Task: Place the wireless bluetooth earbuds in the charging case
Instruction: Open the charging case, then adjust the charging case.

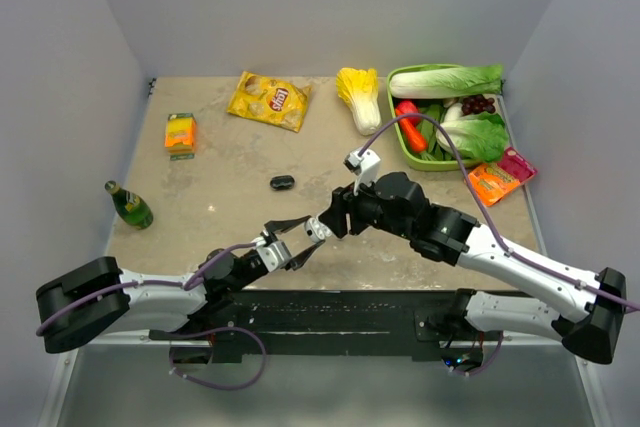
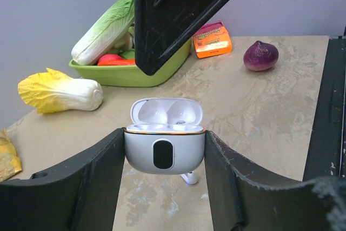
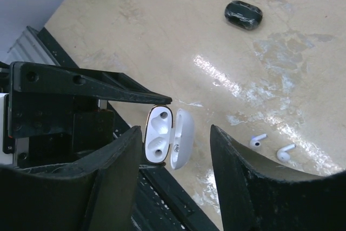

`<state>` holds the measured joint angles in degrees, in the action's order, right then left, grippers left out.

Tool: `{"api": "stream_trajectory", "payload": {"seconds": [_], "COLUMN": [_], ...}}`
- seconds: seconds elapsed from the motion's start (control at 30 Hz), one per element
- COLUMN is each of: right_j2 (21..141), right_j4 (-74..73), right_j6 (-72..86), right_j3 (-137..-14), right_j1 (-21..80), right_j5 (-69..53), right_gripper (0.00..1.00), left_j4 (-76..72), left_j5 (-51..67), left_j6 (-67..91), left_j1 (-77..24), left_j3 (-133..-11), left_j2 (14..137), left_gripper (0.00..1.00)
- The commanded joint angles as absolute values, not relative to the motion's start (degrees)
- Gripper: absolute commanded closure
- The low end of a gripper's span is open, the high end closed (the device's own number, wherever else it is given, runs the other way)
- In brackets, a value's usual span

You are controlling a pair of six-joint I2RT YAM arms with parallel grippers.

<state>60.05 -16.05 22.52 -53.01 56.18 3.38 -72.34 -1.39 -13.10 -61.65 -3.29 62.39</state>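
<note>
Nothing inserted yet: left gripper (image 2: pixel 165 133) clamps the open, empty white charging case (image 2: pixel 165 155), right gripper (image 3: pixel 174 131) spread and empty, white earbuds (image 3: pixel 258 142) lying on the counter (image 3: pixel 162 36).

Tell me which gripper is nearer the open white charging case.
Left. The left gripper clamps the white charging case between its fingers. The right gripper hovers open close above it, not touching.

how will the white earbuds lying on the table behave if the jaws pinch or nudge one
Probably light and slippery: the white earbuds are tiny, smooth and glossy. Rounded heads on thin stems suggest one could roll or skid across the shiny table when nudged.
</note>
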Motion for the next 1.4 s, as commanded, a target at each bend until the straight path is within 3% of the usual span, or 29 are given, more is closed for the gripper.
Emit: {"api": "stream_trajectory", "payload": {"seconds": [0.0,0.5,1.17,1.23,1.37], "right_j2": [60.5,62.2,62.6,62.3,62.1], "right_j4": [-10.3,-4.0,-2.9,-2.6,-2.5], "right_j6": [26.4,31.1,31.7,31.8,30.9], "right_j3": [-51.2,-47.7,-45.4,-45.3,-45.5], "right_j1": [54.9,52.0,51.1,51.1,51.0], "right_j5": [0.2,-8.7,-9.3,-9.4,-9.5], "right_gripper": [0.48,0.60,0.66,0.68,0.85], "left_j4": [-92.8,-93.3,-94.0,-94.0,-94.6], "left_j5": [-2.3,-3.7,-4.7,-4.8,-4.9], "left_j6": [-14.7,-16.3,-16.5,-16.5,-15.9], "left_j1": [-62.1,-62.4,-62.4,-62.4,-62.4], "left_j3": [-4.6,-4.7,-4.0,-4.0,-3.9], "left_j2": [61.5,60.2,59.3,59.5,60.2], "left_gripper": [1.00,1.00,1.00,1.00,1.00]}}
